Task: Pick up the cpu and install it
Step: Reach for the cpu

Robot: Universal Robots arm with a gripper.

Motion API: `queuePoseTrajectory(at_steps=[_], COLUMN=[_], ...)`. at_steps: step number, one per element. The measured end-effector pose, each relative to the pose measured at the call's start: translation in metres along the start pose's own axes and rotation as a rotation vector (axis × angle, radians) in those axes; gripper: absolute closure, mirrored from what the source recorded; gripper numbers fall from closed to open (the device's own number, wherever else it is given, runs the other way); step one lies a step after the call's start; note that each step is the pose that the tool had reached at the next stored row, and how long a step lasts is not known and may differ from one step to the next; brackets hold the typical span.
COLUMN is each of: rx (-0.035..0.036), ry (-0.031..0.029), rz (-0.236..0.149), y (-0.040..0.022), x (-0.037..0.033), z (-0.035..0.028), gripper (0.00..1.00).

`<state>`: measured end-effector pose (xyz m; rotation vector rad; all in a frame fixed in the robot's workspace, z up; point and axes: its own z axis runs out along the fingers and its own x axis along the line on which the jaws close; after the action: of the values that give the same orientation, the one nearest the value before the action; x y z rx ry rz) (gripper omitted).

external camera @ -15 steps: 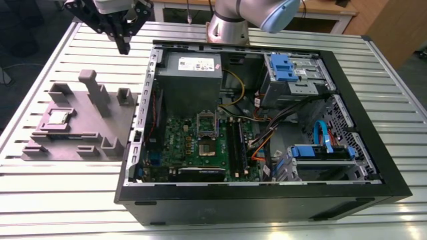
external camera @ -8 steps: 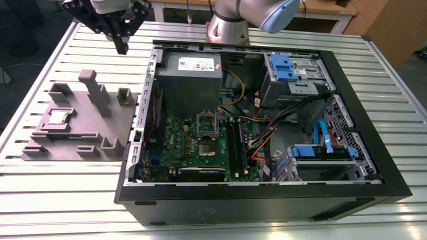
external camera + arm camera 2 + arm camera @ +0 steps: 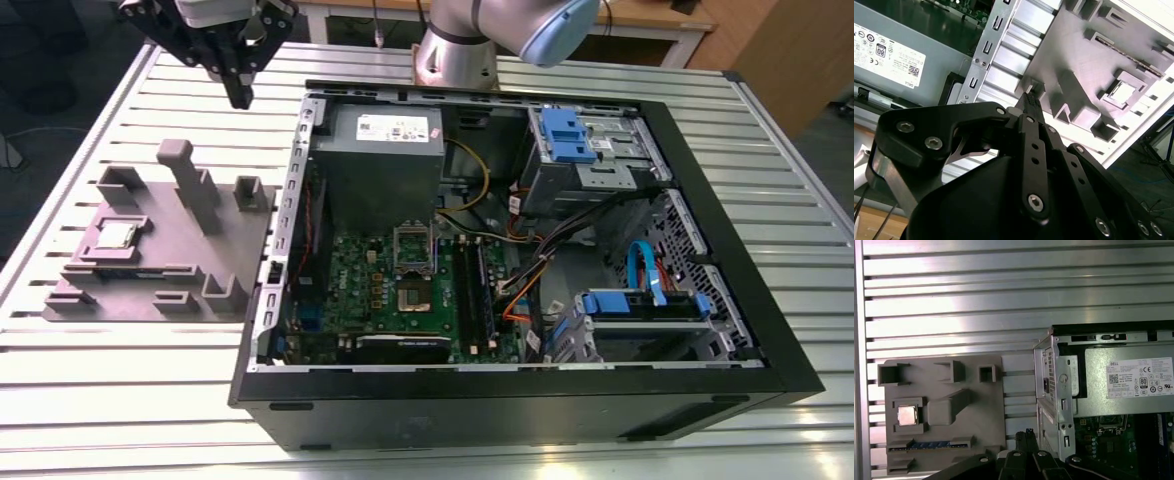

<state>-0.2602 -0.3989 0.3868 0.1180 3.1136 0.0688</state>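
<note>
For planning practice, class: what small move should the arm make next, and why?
Probably shift the gripper over the cpu: it lies untouched in the grey fixture, while the gripper hangs empty, off to one side near the computer case.

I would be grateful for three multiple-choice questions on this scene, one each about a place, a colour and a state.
1. Where does the cpu lie?
A. in the motherboard socket
B. on the power supply
C. in a recess of the grey fixture

2. What colour are the plastic drive brackets?
A. blue
B. red
C. white

3. How is the claw?
A. gripping the cpu
B. shut on nothing, above the table
C. resting on the fixture

Answers:
1 C: its silver top sits in the fixture in the exterior view.
2 A: they show blue inside the case.
3 B: it is closed, with nothing in it, outside the case.
</note>
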Motion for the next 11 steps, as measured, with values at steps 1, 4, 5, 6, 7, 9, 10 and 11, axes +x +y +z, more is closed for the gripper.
queuePoseTrajectory(at_steps=[1, 4, 5, 6, 7, 9, 10, 11], rx=[0.0000, 0.0000, 0.0000, 0.0000, 0.0001, 0.0000, 0.0000, 0.0000], ry=[-0.0001, -0.0001, -0.0001, -0.0001, -0.0001, 0.0000, -0.0001, 0.0000], rz=[0.000, 0.000, 0.000, 0.000, 0.000, 0.000, 0.000, 0.000], y=[0.0000, -0.0001, -0.0002, -0.0002, -0.0002, -0.0003, -0.0003, -0.0003], x=[0.0004, 0.0016, 0.0020, 0.0024, 0.0028, 0.0036, 0.0040, 0.0045], z=[0.0000, 0.0000, 0.0000, 0.0000, 0.0000, 0.0000, 0.0000, 0.0000], gripper=[0.90, 0.90, 0.90, 0.90, 0.90, 0.90, 0.90, 0.90])
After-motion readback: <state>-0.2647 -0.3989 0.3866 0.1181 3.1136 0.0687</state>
